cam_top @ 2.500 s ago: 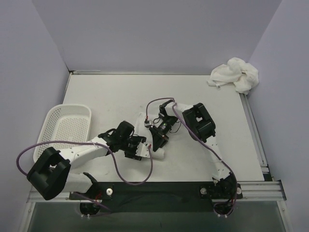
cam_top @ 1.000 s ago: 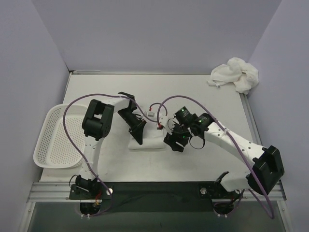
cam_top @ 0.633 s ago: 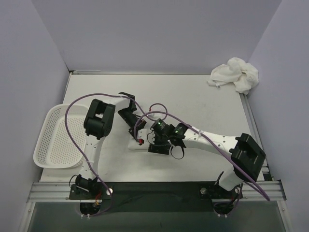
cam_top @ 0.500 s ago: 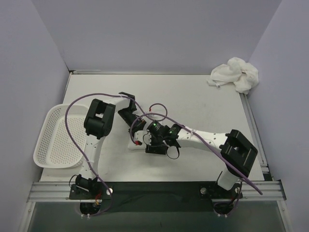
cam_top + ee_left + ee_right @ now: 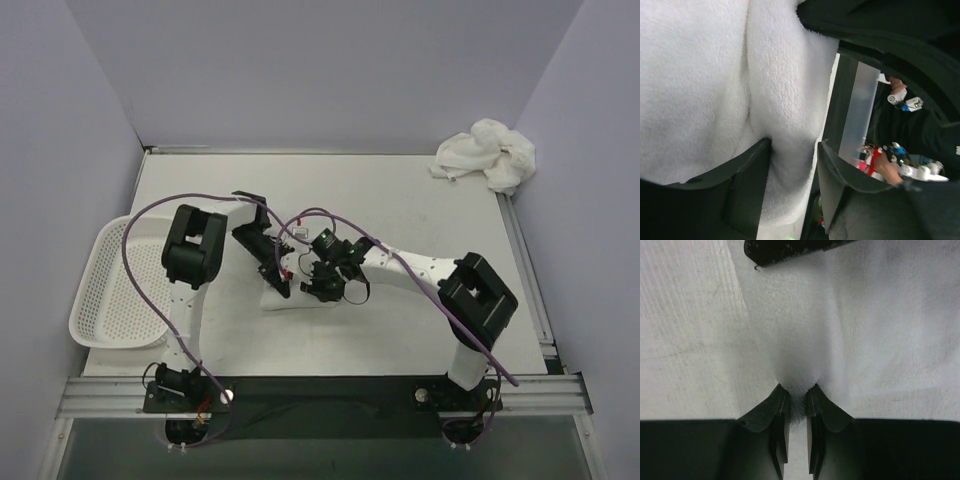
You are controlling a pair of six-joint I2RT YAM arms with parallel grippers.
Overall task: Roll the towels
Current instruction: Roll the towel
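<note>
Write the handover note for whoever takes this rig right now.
Right gripper: shut, pinching a fold of the centre towel.
Left gripper: jaws straddle the same towel's fold; grip unclear.
Centre towel: compact bundle between both arms, looks largely rolled.
Second towel: crumpled in the far right corner, unrolled.
To do: finish the centre roll, then roll the second towel.

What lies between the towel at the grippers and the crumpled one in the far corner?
Top view: the right arm beside the gripped towel, then bare table up to the crumpled towel.
</note>
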